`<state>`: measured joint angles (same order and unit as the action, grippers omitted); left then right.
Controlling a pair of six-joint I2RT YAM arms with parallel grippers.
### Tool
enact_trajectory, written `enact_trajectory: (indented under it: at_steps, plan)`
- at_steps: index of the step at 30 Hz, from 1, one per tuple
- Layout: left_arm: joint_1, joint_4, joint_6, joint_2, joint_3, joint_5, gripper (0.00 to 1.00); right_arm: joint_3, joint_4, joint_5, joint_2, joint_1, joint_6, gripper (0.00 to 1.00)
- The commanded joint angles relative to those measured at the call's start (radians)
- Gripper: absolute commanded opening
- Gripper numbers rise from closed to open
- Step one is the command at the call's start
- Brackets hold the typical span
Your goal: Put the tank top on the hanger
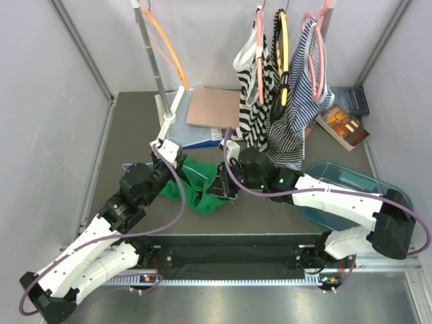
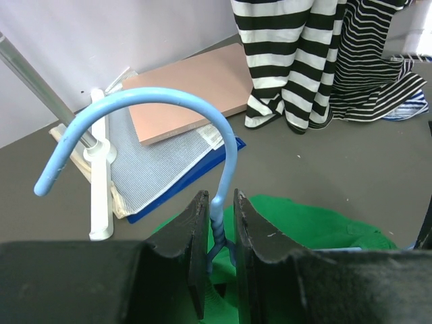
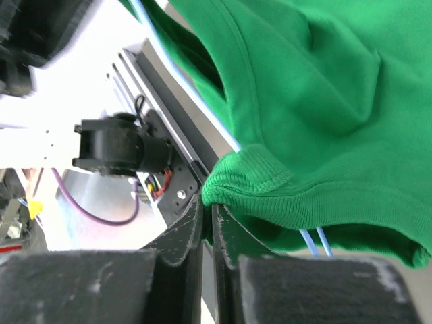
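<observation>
The tank top (image 1: 200, 187) hangs bunched above the dark table (image 1: 131, 128) in the top view, between the two arms and a little in front of their bases. The left claw (image 1: 164, 150) is at the garment's left edge and the right claw (image 1: 218, 191) at its right edge. Behind them, striped tops (image 1: 270, 115) hang on pink hangers (image 1: 317, 54), and an orange hanger (image 1: 169, 47) hangs at the back left beside a metal pole (image 1: 152, 50).

In the left wrist view, the left claw (image 2: 219, 202) is clenched on the hanger (image 2: 169, 100). Its fingers (image 2: 197, 229) press the twisted neck just below the hook, which arches up and over to the left. Green cloth (image 2: 304, 223) lies right behind the fingers. Farther back, a brown board (image 2: 192, 88) rests on a blue-edged mat (image 2: 155, 162), and a black-and-white striped top (image 2: 283, 61) hangs down to the table.

In the right wrist view, the right claw (image 3: 208, 209) is closed tight, and its fingertips pinch the ribbed hem of the tank top (image 3: 304, 101). The thin blue wire of the hanger runs along under the cloth and comes out again below the hem.
</observation>
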<state>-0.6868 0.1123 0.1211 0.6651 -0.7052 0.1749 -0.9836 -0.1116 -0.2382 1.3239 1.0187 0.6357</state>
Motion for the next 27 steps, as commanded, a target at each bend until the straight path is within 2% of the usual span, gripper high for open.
enact_trajectory:
  at_steps: [1,3,4,7,9,10,13,23,27]
  plan:
    - [0.004,-0.095,-0.037,-0.004,-0.001,-0.018,0.0,-0.092,0.047,-0.007,0.003,0.011,-0.024,0.12]
    - [0.007,-0.099,-0.038,-0.004,0.0,-0.017,0.0,-0.107,-0.014,-0.004,0.005,0.012,-0.054,0.35]
    - [0.009,-0.099,-0.038,-0.004,0.003,-0.015,0.0,-0.122,-0.035,-0.006,0.005,0.012,-0.068,0.57]
    - [0.026,-0.105,-0.049,-0.002,0.01,-0.009,0.0,-0.132,-0.126,0.025,-0.021,0.012,-0.117,0.78]
    - [0.038,-0.105,-0.054,-0.001,0.015,-0.043,0.0,-0.125,-0.178,0.049,-0.058,0.011,-0.143,0.85]
    - [0.043,-0.105,-0.058,0.002,0.013,-0.055,0.0,-0.125,-0.2,0.075,-0.069,0.008,-0.151,0.92]
    - [0.062,-0.103,-0.074,0.014,0.009,-0.109,0.0,-0.127,-0.278,0.117,-0.12,0.006,-0.182,0.97]
    - [0.078,-0.132,-0.12,0.031,0.004,-0.267,0.0,-0.118,-0.39,0.191,-0.278,-0.023,-0.283,1.0]
    - [0.082,-0.134,-0.149,0.03,-0.002,-0.321,0.0,-0.081,-0.396,0.214,-0.278,-0.023,-0.359,0.82]
